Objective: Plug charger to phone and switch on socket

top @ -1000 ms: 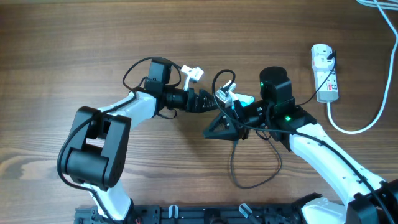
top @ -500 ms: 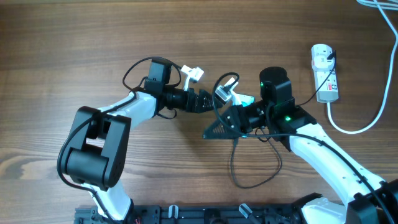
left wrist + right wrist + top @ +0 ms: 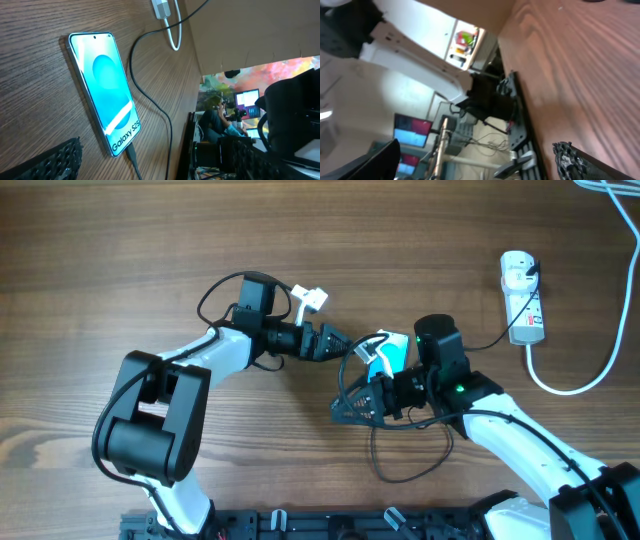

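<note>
- The right arm lies just beside the phone. From overhead it hides part of the phone, so rely on your left wrist view.
- In the left wrist view, the white socket's end and its cord show well to the right of the phone, not touching it.
- The charger snakes over the table along the phone's right side, then runs off the near edge of the left wrist view. From overhead it loops in front of the right arm.
- The socket sits well apart, near the table's right edge, with its long axis running away from you. Its thick white cord curves off to the right.
- The phone lies flat, screen up, near the table's middle. In the left wrist view its long axis runs diagonally from upper left to lower right, with the camera hole at the far end and the lettered end nearest your left claw.
- The charger's dark plug tip touches the lettered end. You cannot tell whether it is fully seated.
- The screen reads "Galaxy S25". The small marks on the socket are too tiny to read.
- Left claw: fingers spread wide, nothing between them, hovering just short of the phone.
- Right claw: fingers also spread wide and holding nothing. Its wrist view shows only bare wood and the room beyond, including a lit monitor.
</note>
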`<state>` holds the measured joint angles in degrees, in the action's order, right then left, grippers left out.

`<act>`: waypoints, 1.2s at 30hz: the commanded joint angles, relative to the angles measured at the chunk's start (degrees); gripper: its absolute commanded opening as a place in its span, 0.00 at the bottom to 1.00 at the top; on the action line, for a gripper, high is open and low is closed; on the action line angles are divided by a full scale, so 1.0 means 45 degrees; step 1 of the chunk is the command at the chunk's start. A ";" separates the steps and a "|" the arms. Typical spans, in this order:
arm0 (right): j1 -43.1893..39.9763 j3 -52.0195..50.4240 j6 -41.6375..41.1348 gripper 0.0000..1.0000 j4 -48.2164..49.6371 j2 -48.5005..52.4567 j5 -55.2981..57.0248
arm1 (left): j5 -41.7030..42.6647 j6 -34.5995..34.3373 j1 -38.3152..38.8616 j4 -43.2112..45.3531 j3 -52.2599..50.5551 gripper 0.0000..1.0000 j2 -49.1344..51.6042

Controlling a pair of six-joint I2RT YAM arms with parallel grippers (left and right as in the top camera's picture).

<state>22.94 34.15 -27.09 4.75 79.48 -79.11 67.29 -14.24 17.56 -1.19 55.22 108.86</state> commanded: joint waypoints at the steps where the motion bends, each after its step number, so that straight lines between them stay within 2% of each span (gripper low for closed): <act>1: 0.0019 -0.0185 0.1530 1.00 0.0034 -0.0141 -0.0019 | -0.0034 0.0029 0.0005 0.0029 0.0015 1.00 0.0024; 4: 0.0019 -0.0189 0.3988 1.00 -0.0529 -0.0131 -0.2215 | -0.0034 0.0029 0.0005 0.0029 0.0015 1.00 0.0024; 7: 0.0019 -0.0189 0.6504 1.00 -0.1880 -0.0131 -0.2516 | -0.0267 0.0029 0.0005 0.0029 0.0015 1.00 0.0024; 8: 0.0019 -0.0189 0.6693 1.00 -0.2132 -0.0131 -0.2361 | -0.0311 0.0029 0.0005 0.0029 0.0015 1.00 0.0024; 26: 0.0019 -0.0189 0.6465 1.00 -0.2555 -0.0131 -0.2327 | -0.0316 0.0034 0.0005 0.0034 0.0015 1.00 0.0024; 28: 0.0019 -0.0189 0.5260 1.00 -0.2759 -0.0131 -0.0690 | -0.0316 0.0034 0.0005 0.0034 0.0015 1.00 0.0024; 30: 0.0015 -0.0189 0.6018 1.00 -0.4813 -0.0131 0.0971 | -0.0316 0.0034 0.0005 0.0034 0.0015 1.00 0.0024; 32: 0.0000 -0.0189 0.4920 1.00 -0.6047 -0.0131 0.1744 | -0.0316 0.0034 0.0005 0.0029 0.0015 1.00 0.0024; 36: -0.0165 -0.0189 -0.2662 1.00 -0.5843 -0.0131 0.1685 | -0.0316 0.0034 0.0005 0.0034 0.0015 1.00 0.0024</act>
<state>22.70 33.45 -16.23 -22.98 79.37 -72.95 65.80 -14.24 17.56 -1.21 55.22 108.86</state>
